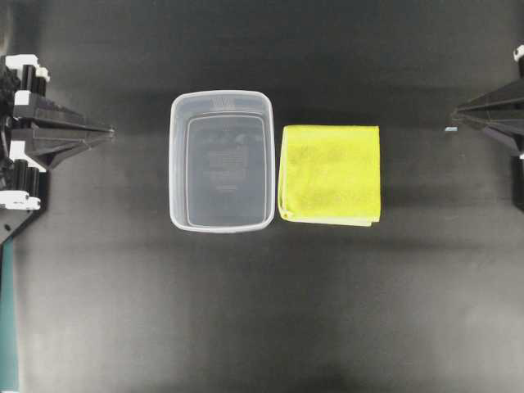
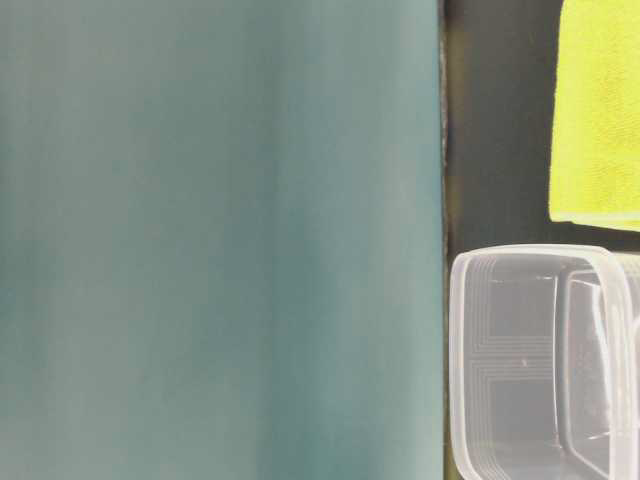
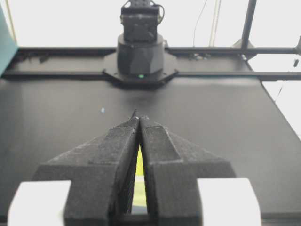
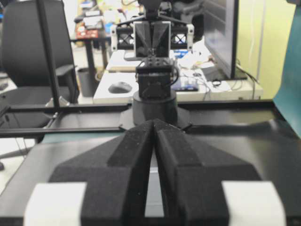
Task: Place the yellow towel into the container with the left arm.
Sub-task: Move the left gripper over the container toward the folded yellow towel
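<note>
Across the whole scene, counter [image 1: 262, 327]: black and matte, it carries the tub and the cloth side by side near the middle, with both arms parked at opposite edges.

Container [image 1: 221, 161]: clear rectangular tub with rounded corners and a thick rim, standing upright with its mouth up and nothing inside. It probably slides easily if nudged.

Yellow towel [image 1: 331, 174]: folded square lying flat on the counter just beside the container's right wall in the overhead view, close to touching it and still outside it. It looks about as large as the tub's floor.

Handling: soft, fuzzy and light by the look of it, so it should bunch and droop when lifted. A pinch down into the layers near the middle, or over the folded edge nearest the tub, would likely keep the fold together; a corner grip risks it unfolding and draping over the rim.

Left pincer [image 1: 105, 131]: fingers pressed together to a point, holding nothing, well apart from the towel, with the container lying between them.

Right pincer [image 1: 455, 120]: likewise closed and empty, resting at the far edge.

Progress: the reach has not begun.
</note>
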Available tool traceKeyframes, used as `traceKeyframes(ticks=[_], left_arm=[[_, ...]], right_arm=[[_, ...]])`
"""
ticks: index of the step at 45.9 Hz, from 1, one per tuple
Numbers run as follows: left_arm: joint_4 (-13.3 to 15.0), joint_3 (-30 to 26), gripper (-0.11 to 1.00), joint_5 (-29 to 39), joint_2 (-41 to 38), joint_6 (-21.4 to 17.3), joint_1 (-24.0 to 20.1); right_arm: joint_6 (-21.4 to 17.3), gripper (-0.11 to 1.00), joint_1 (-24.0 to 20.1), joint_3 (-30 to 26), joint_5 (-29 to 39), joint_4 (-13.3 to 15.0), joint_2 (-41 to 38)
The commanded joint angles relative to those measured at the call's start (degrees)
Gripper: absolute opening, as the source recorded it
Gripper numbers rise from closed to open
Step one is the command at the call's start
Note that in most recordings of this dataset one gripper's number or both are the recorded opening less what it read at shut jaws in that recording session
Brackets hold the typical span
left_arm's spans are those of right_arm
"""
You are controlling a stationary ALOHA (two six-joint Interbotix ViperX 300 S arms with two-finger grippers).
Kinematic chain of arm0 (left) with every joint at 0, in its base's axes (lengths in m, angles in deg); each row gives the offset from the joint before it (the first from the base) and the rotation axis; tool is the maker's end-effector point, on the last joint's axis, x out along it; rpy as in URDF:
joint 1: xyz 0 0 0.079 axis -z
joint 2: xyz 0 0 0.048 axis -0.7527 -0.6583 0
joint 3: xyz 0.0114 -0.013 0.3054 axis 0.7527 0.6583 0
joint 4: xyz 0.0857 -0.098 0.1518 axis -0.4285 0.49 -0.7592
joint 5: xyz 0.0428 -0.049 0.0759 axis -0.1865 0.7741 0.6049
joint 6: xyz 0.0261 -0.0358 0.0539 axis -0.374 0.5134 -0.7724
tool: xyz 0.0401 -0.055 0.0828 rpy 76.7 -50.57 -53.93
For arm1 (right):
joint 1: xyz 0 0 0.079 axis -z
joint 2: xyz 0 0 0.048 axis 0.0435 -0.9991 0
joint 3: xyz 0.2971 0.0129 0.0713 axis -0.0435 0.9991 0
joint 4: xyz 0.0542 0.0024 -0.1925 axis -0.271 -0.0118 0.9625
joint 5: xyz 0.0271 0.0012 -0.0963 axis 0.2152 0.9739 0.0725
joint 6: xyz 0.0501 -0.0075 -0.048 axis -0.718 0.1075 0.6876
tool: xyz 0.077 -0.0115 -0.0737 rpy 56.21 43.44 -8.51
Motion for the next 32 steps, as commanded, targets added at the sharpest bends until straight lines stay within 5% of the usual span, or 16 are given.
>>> traceKeyframes(ticks=[1, 13, 32], left_arm=[[-2.29, -2.81, 0.06, -0.26, -1.67, 0.09, -0.62], [-2.2, -10.63, 0.01, 1.32, -9.05, 0.79, -1.49], [-2.29, -27.86, 0.01, 20.21, -24.7, 0.09, -2.2]], right_arm=[[-0.7, 0.01, -0.44, -1.05, -0.62, -0.35, -0.62], [-2.81, 0.0, -0.44, -0.97, -0.09, -1.14, -0.26], [-5.63, 0.08, -0.09, -1.05, 14.24, -1.14, 2.72]])
